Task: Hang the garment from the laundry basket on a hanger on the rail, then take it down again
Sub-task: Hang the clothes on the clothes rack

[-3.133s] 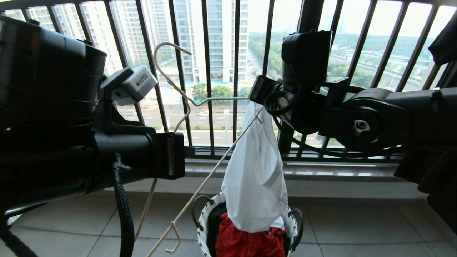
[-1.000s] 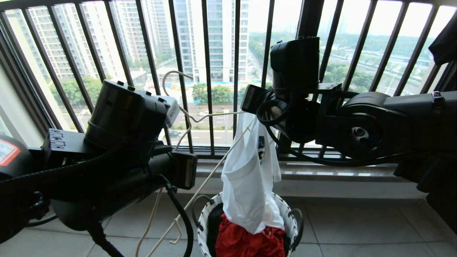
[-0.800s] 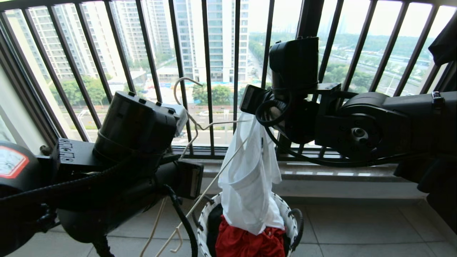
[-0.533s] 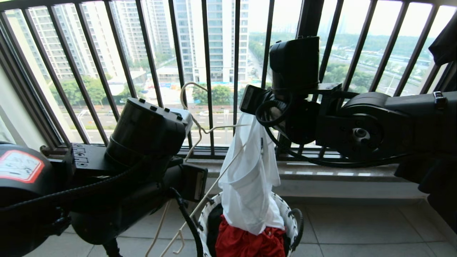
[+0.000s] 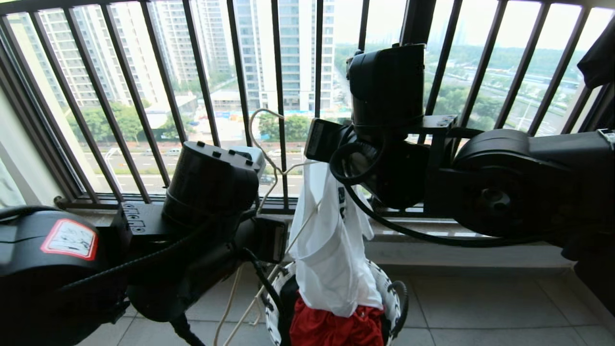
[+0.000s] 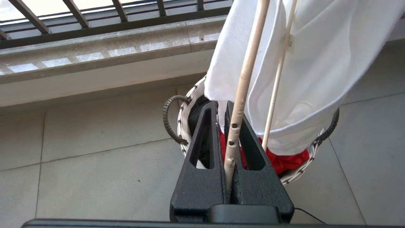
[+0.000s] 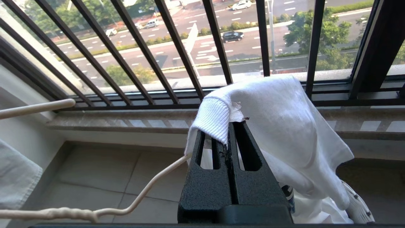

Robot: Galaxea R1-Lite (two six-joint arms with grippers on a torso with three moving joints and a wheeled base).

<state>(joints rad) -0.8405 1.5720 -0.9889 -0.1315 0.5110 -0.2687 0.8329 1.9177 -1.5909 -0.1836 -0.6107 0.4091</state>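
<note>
Two robot hands hold a T-shirt and a hanger above a laundry basket.

The right hand (image 7: pixel 228 126) pinches the white garment (image 5: pixel 331 250) by its ribbed collar (it dangles over the laundry basket (image 5: pixel 391 293)); the left hand (image 6: pixel 225 139) is clamped tight on the cream hanger (image 6: pixel 243 82), before the window railing (image 5: pixel 202 81).

Left arm reaches in from lower left, left gripper (image 6: pixel 232 152) angled downward, jaws clamped together. Right arm extends from right, held higher, right gripper (image 7: pixel 228 139) roughly level, jaws pressed shut. Grippers near each other.
</note>
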